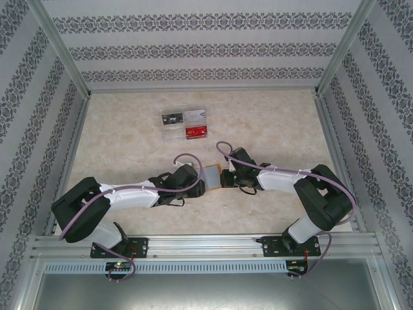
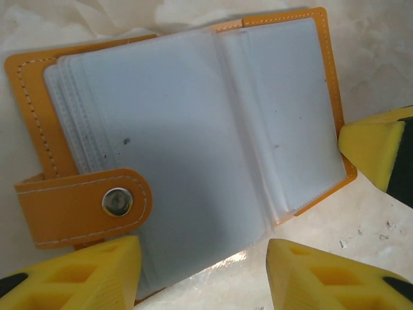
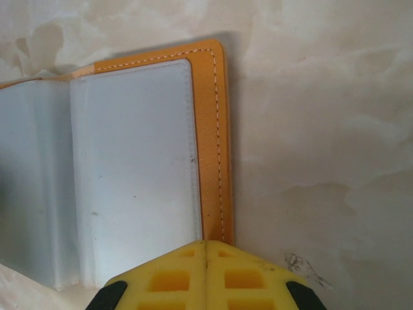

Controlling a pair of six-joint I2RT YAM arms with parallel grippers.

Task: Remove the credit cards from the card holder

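The card holder point(image 1: 213, 175) lies open on the table between my two grippers, orange-tan outside with grey-blue clear pockets point(image 2: 187, 129). Its snap tab point(image 2: 116, 201) lies folded over the left pages. My left gripper point(image 2: 201, 271) is open, its yellow fingers point(image 2: 97, 271) set either side of the near edge of the pockets. My right gripper point(image 3: 206, 244) is shut, its tip resting on the holder's orange right border point(image 3: 216, 161); one of its fingers point(image 2: 371, 148) appears at the holder's edge in the left wrist view. Several credit cards point(image 1: 184, 123) lie side by side farther back.
Aluminium rails and patterned walls point(image 1: 39, 129) box in the marbled table point(image 1: 271, 129). Both arms reach inward from the near edge and meet at the middle.
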